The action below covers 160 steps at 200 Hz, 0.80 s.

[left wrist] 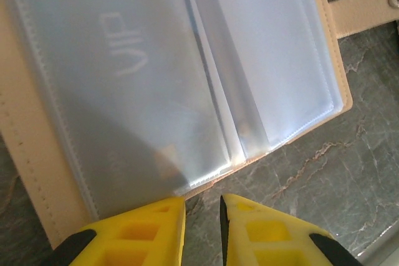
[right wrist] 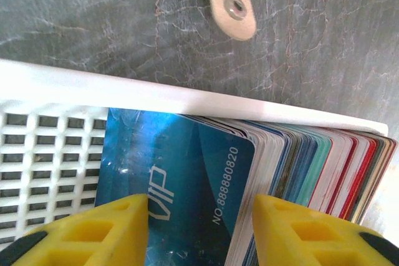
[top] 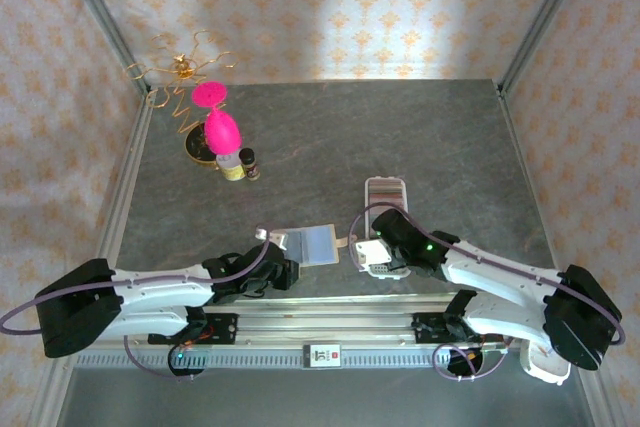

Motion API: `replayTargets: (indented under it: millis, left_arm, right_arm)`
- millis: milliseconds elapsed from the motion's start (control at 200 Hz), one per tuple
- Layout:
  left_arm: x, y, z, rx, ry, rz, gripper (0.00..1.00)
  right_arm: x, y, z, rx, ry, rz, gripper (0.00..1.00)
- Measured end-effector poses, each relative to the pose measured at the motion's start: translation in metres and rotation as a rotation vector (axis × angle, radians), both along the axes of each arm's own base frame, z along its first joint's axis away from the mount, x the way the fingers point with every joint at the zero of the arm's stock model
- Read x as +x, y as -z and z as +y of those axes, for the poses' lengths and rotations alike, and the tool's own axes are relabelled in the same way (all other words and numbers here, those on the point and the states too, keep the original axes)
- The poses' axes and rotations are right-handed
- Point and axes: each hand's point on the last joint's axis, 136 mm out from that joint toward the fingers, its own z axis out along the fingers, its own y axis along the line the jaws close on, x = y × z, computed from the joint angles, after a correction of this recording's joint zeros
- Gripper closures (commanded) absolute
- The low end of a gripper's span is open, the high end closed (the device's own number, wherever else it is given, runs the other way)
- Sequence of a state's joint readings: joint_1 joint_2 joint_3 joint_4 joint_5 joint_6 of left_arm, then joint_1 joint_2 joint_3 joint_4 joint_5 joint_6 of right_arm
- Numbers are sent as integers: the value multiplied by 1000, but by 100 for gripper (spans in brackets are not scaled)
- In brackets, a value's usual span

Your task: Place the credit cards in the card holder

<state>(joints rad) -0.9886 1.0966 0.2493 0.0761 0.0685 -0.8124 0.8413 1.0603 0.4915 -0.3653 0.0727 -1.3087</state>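
One blue plastic VIP card (right wrist: pixel 187 185) stands between the right gripper's (right wrist: pixel 199 207) jaws, grip unconfirmed. The left gripper (left wrist: pixel 202 207), grasp unclear, sits at the tan leather card holder's (left wrist: pixel 25 154) near-left edge. Pick-up stage; firm pinch needed next.

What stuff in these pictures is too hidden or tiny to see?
- Top view: the credit cards in the white tray are too small to count.
- Right wrist view: the blue card hides the faces of the cards behind it.
- Right wrist view: the right end effector covers the blue card's sides, so touching is unclear.
- Left wrist view: the card holder is cut off by picture edges; frosted sleeves blur what's inside.
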Motion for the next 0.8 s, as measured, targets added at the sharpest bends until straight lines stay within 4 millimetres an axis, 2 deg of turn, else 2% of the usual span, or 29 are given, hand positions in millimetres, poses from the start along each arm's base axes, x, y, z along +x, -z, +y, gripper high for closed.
replayTargets:
  millis: [300, 450, 801]
  left_arm:
    - [2, -14, -1, -39, -6, -30, 73]
    - [2, -15, -1, -42, -7, -33, 73]
    - [5, -21, 2, -44, -25, -56, 73]
  right_arm:
    - [0, -4, 0, 12, 2, -9, 64]
    - [1, -7, 0, 18, 5, -21, 64]
    - [3, -13, -1, 32, 13, -41, 73]
